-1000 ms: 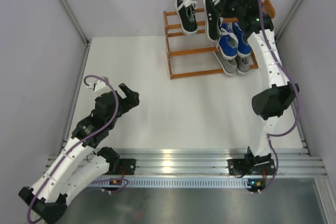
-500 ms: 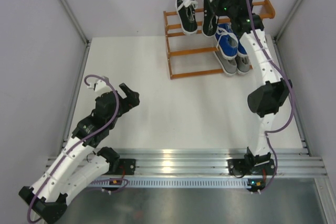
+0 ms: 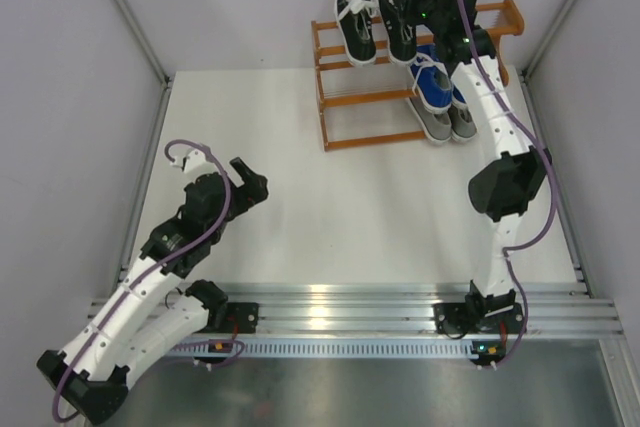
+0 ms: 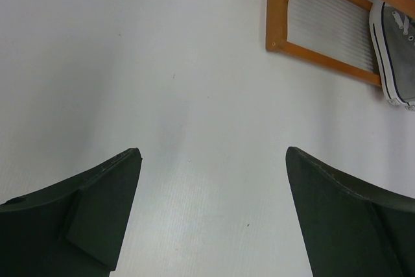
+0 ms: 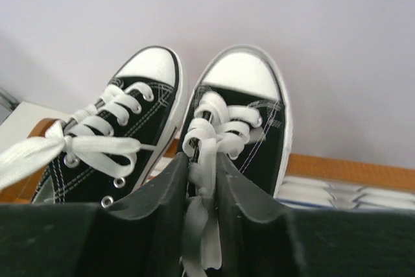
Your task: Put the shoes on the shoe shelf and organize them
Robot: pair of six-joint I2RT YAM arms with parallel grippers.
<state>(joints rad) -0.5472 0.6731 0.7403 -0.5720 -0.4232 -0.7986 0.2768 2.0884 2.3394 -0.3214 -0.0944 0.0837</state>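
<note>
The orange-brown shoe shelf (image 3: 340, 97) stands at the back of the table. One black sneaker (image 3: 355, 22) lies on its top tier. My right gripper (image 3: 418, 5) is shut on the laces and tongue of the second black sneaker (image 3: 396, 19) and holds it right beside the first, toes to the wall; in the right wrist view both show, the held one (image 5: 249, 121) right of the other (image 5: 123, 134). The blue pair (image 3: 436, 82) sits on the middle tier, the grey pair (image 3: 445, 122) on the bottom. My left gripper (image 3: 250, 179) is open and empty over the table (image 4: 207, 160).
Grey walls close in the back and sides. A metal rail (image 3: 330, 307) runs along the near edge by the arm bases. The left half of the shelf's lower tiers (image 3: 365, 117) holds nothing. The shelf corner (image 4: 285, 24) and a grey sneaker toe (image 4: 395, 50) show in the left wrist view.
My right gripper has carried the second black sneaker leftward and lowered it from hanging upright to lie beside the first on the top tier. The left arm has shifted slightly.
</note>
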